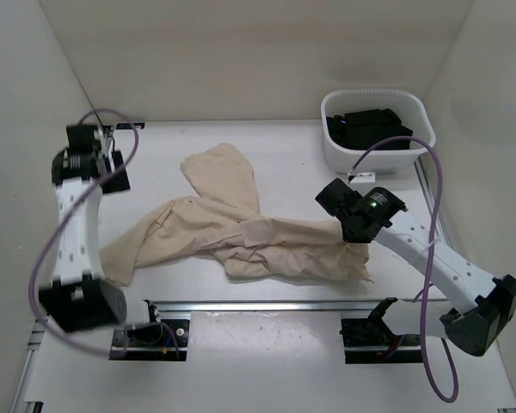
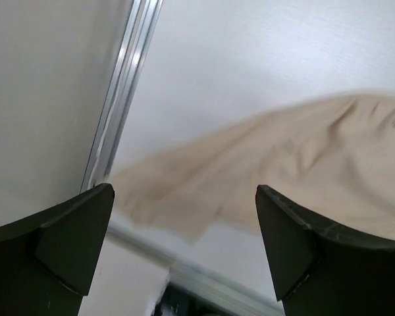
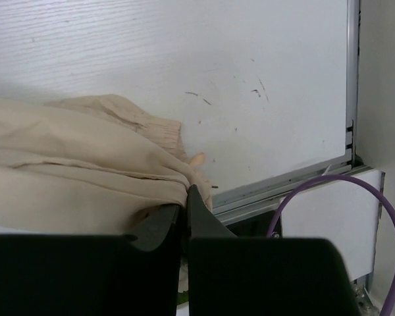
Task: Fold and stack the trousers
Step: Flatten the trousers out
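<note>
Between the two end effectors, on the tabletop (image 1: 284,146): trousers (image 1: 241,232), beige, unfolded, legs splayed and bunched, one end reaching toward the left end effector (image 2: 184,191), the other caught in the right end effector (image 3: 184,197). Left end effector: jaws wide, holding nothing, raised clear of the cloth, which lies below and ahead of it, probably so it is free to take a hold. Right end effector: jaws pinched tight on a cloth edge, likely anchoring that end so the garment can be pulled flat for folding.
</note>
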